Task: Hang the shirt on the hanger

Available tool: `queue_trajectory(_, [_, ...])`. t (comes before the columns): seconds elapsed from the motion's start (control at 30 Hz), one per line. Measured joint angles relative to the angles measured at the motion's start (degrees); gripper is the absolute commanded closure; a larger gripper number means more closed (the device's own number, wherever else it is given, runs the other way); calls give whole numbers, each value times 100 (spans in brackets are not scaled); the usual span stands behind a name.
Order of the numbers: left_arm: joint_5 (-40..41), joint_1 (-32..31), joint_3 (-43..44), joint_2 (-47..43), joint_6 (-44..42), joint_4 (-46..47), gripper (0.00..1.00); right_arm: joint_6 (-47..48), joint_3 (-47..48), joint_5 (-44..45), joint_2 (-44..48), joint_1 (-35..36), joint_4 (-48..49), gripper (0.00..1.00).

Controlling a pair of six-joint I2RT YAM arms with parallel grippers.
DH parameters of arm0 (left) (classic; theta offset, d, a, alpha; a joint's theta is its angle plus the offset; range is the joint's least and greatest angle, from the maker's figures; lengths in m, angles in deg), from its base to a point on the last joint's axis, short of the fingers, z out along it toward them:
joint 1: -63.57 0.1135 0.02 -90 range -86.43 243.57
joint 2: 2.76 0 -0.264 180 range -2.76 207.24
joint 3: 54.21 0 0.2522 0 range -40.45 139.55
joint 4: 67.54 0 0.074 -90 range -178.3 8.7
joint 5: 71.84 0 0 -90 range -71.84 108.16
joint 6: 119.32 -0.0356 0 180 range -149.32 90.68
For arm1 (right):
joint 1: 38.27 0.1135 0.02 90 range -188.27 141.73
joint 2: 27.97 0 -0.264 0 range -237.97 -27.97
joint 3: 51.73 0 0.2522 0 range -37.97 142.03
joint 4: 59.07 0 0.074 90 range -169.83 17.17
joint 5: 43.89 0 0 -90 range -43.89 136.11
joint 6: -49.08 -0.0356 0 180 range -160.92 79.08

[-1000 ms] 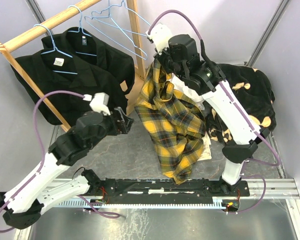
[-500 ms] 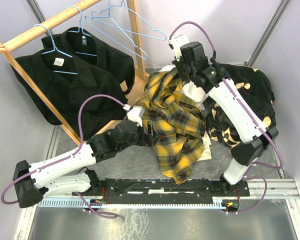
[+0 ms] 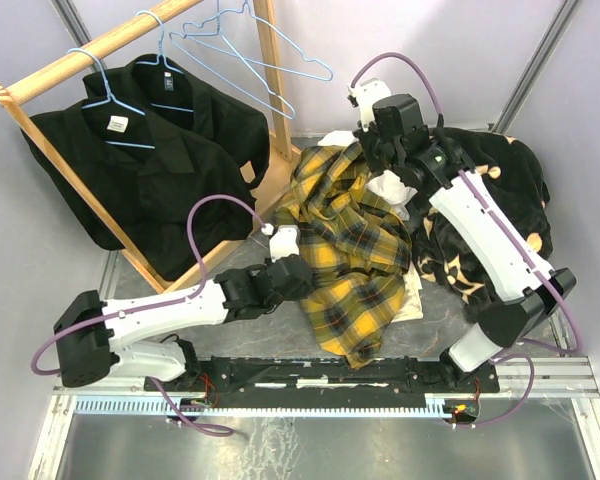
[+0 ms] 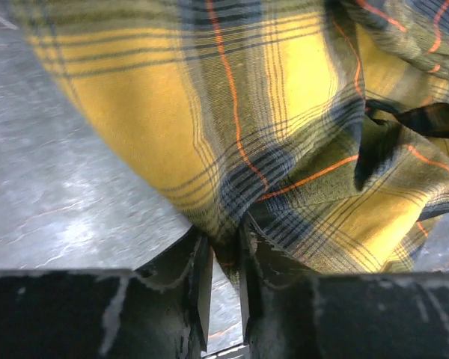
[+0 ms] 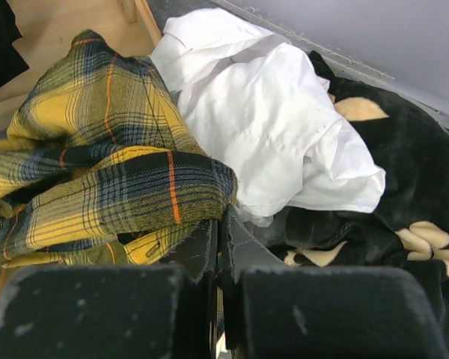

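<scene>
The plaid shirt [image 3: 355,255] has sagged from its raised drape a second ago into a wider heap on the grey table [image 3: 140,275], right of the wooden rack [image 3: 100,45]. The left arm has stretched further across; the left gripper [image 4: 223,258] pinches a fold at the shirt's left edge. The right gripper [image 5: 217,235] has shifted right and is nipped tight on the shirt's far hem. A black fleece [image 3: 505,195] and white shirt [image 5: 262,127] crowd the right side, and black shirts [image 3: 145,160] fill the rack beside two empty light-blue hangers [image 3: 245,65]. Bare table shows left of the shirt and below the fleece
</scene>
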Motion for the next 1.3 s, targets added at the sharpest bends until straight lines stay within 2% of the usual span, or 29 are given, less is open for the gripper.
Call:
queue_trajectory(0.07, [177,2,-2,-140,50,-247,95,0,-146,-2,120,-2,20,100])
queue_trajectory(0.1, [258,35,-7,-275,76,-365,97,-2,-238,-4,205,-4,35,100])
queue_trajectory(0.27, [461,514,-50,-1272,76,-872,97,-35,-568,-17,717,-15,50,100])
queue_trajectory(0.4, [553,1305,107,-1836,-197,-1357,97,-107,-734,-48,1182,-22,22,100])
queue_trajectory(0.47, [610,1727,439,-1784,-501,-1620,97,-129,-734,-164,1373,-22,-44,100])
queue_trajectory(0.6, [754,2140,1202,-1224,-1056,-1956,96,-162,-758,-555,1668,-22,-208,100])
queue_trajectory(0.67, [793,2317,1569,-826,-1338,-2033,85,-177,-841,-804,1856,-22,-297,100])
queue_trajectory(0.8, [662,2522,1880,-317,-1801,-2022,43,-256,-1196,-1182,2275,-22,-409,100])
queue_trajectory(0.9, [376,2531,1875,-363,-2002,-2002,32,-332,-1344,-1333,2343,-22,-485,100])
queue_trajectory(0.97, [216,2492,1851,-522,-2044,-1980,21,-433,-1388,-1419,2262,-22,-509,100])
queue_trajectory(1.07, [140,2251,1705,-1027,-2037,-1934,16,-632,-1388,-1528,1971,-22,-544,100])
queue_trajectory(1.17, [245,1751,1604,-1572,-1921,-1917,15,-815,-1388,-1589,1655,-22,-549,100])
queue_trajectory(1.3, [793,708,1593,-1851,-1639,-1720,15,-1078,-1388,-1652,1283,-22,-525,100])
